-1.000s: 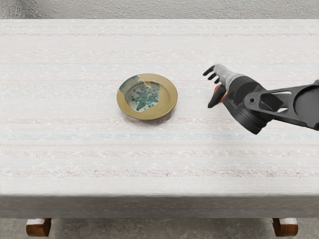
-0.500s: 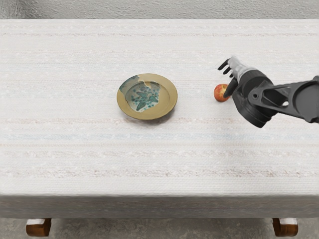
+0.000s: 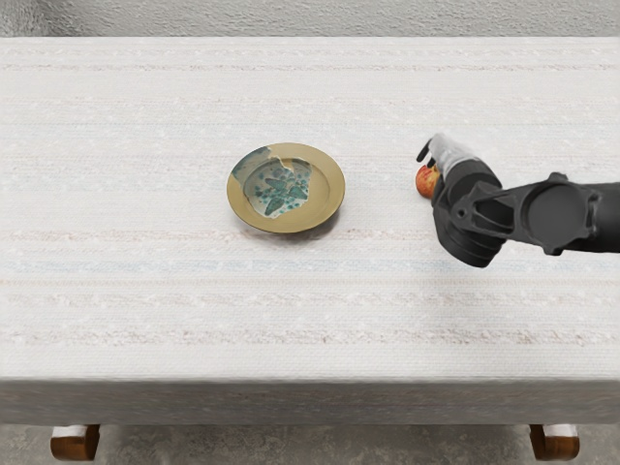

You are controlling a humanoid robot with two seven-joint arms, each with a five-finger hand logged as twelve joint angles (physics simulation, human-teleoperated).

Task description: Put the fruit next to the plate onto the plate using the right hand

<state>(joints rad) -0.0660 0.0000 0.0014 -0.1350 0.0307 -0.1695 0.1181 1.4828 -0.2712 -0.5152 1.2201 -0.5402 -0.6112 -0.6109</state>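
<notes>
No legible txt or nos.

The right hand is covering the right part of the fruit, so only a reddish-orange slice is showing at its left side, and I cannot tell which kind of fruit it is. The hand is also hiding the place of contact, so it is not clear whether it is gripping the fruit or only lying against it. The right arm is running out of the picture at the right edge. The table is being cut by both side edges, and its wooden legs are being cut by the bottom edge. The green pattern inside the plate is looking too blurred to read.
</notes>
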